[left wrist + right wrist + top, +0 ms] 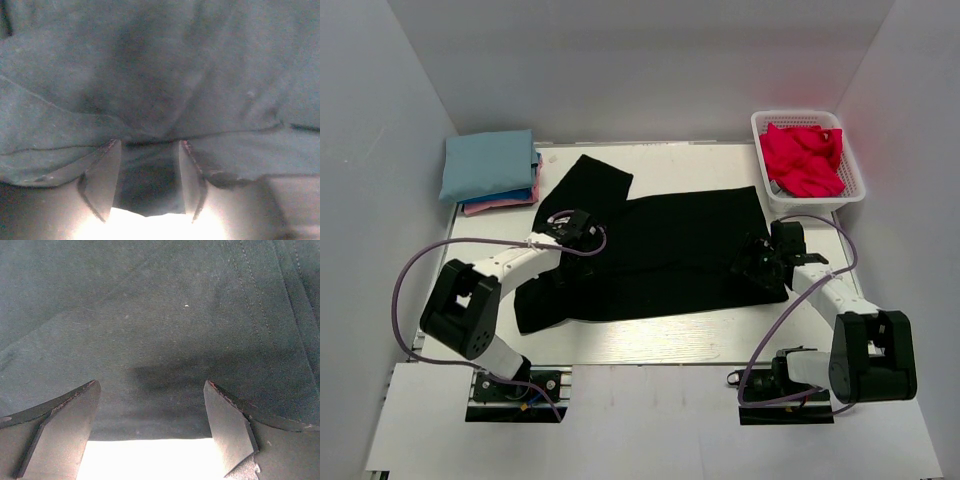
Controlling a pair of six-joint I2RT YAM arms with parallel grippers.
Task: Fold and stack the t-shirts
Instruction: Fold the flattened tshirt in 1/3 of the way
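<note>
Shirts all over this one. The big black t-shirt (670,245) lies spread out across the middle of the table (650,340), mostly flat. One sleeve sticks up toward the far left and a flap hangs toward the near left edge.

The left gripper (578,230) sits down on the left part of that shirt, close to where the sleeve branches off. From the left wrist cam, its fingers (102,185) are drawn in partway and a strip of dark cloth fills the gap between them. Honestly I can't tell whether it's actually pinching the cloth or just sitting around it.

The right gripper (760,262) is over the shirt's right edge. On its own cam the fingers (65,435) are spread wide apart, with smooth black fabric running ahead of them and nothing held. You can see a stitched hem running along the right side of that view.

In the far left corner there's a neat folded stack: a light blue t-shirt (488,163) on top, a blue t-shirt (534,186) peeking out under it, and a pink t-shirt (498,207) at the bottom. It's just beside the black sleeve.

In the far right corner, the white basket (855,190) holds a crumpled red t-shirt (802,158).
</note>
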